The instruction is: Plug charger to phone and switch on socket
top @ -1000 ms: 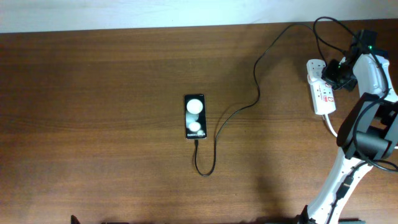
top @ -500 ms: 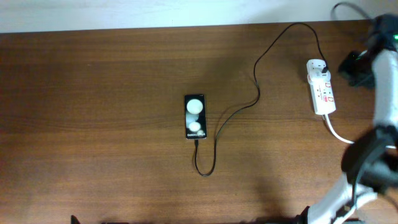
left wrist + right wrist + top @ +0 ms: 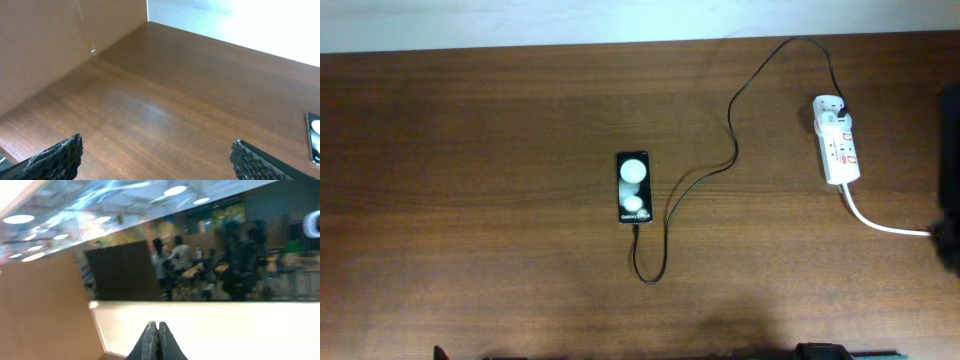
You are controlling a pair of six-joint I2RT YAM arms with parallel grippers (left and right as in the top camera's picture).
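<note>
phone (image 3: pixel 633 188) lay mid-table. charger (image 3: pixel 735 150) tip at its 6 o'clock end, plug in socket (image 3: pixel 838 140) toward 2 o'clock. judged charger limp, thin: pinch at stiff tip. socket light, might skid when pressed. your left gripper (image 3: pixel 157 162) spread wide, empty; right gripper (image 3: pixel 157 339) pinched closed, empty.

open table (image 3: pixel 470 200) left of phone (image 3: pixel 633 188), charger (image 3: pixel 731 120) strung between it and socket (image 3: pixel 838 140)

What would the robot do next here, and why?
Probably just pull back and stop. The black cable already reaches the phone at one end and sits in the power strip at the other; whether it is switched on is too small to tell.
</note>
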